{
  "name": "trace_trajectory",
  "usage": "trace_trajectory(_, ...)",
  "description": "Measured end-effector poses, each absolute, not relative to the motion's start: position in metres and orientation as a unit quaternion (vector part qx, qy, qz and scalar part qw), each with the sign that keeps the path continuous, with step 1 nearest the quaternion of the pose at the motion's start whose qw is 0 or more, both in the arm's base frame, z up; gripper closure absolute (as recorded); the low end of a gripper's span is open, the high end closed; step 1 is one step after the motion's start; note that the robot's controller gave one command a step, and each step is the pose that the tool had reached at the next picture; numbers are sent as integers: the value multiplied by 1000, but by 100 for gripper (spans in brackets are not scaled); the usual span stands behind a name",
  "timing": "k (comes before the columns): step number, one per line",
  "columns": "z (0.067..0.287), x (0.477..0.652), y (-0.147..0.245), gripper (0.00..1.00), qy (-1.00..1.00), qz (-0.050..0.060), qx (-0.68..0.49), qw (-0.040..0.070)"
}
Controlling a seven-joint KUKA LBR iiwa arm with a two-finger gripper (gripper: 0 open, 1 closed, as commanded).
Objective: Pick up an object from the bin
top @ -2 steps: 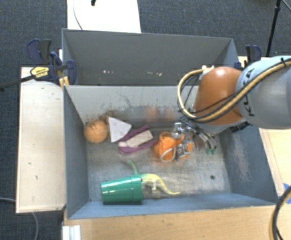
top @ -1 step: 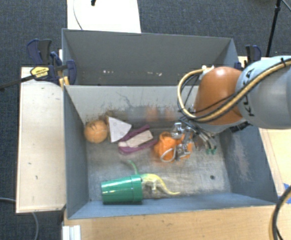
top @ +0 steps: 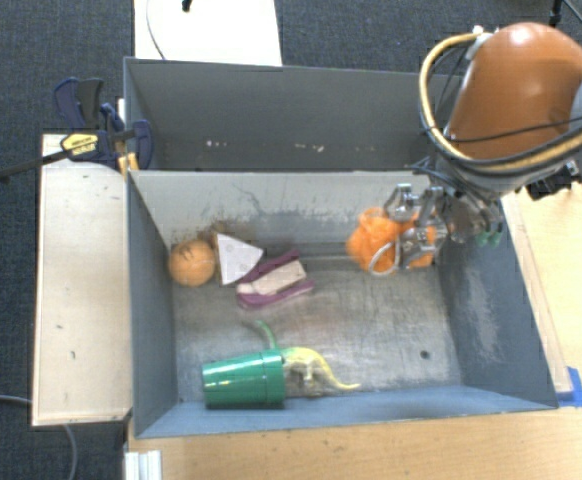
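The cup [top: 243,381] is green, dinosaur [top: 316,366] yellow, puff [top: 369,236] orange, bin [top: 271,108] grey.

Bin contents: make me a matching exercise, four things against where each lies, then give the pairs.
Things:
1. green cup
2. tan ball
3. orange fuzzy lump
4. purple block

Places:
A. beside the gripper, near the far wall
B. at the near wall, lying on its side
C. just right of the white wedge
D. by the view's left wall

Pairs: 1-B, 2-D, 3-A, 4-C.
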State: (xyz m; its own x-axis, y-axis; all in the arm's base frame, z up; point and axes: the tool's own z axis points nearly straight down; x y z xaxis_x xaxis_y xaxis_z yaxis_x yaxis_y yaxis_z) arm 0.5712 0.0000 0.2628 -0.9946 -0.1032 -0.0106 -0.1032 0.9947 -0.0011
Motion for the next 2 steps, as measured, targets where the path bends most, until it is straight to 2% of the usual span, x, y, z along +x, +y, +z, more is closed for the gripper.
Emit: trace_trajectory(2,258,570,0,100,999,0,-50,1)
